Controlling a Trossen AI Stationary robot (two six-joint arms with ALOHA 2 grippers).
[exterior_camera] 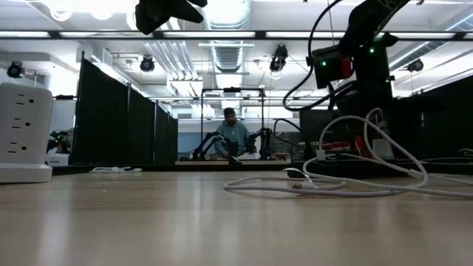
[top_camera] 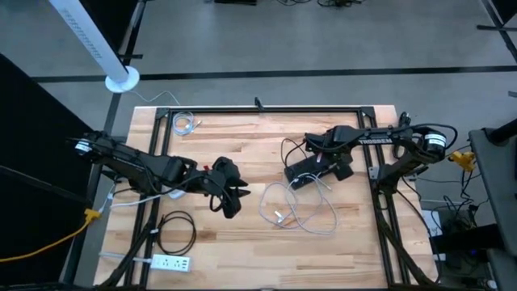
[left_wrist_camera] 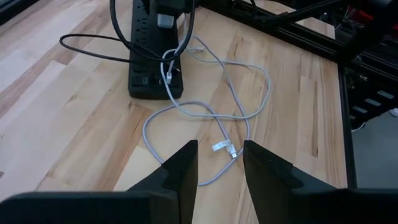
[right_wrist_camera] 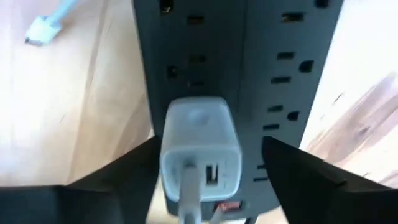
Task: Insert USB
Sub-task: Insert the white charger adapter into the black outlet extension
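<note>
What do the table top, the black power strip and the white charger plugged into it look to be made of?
Pale plank table top: likely wood, with visible grain and joined strips, matte finish. Long black power strip: probably moulded plastic, dull surface with cut outlet slots. Small white cube charger: seemingly smooth plastic with rounded edges and a slight sheen.

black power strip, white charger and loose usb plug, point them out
black power strip (left_wrist_camera: pixel 154 79), left wrist view, its near end
white charger (right_wrist_camera: pixel 200 149), right wrist view, its front face
loose usb plug (left_wrist_camera: pixel 227 149), left wrist view, cable tip
</note>
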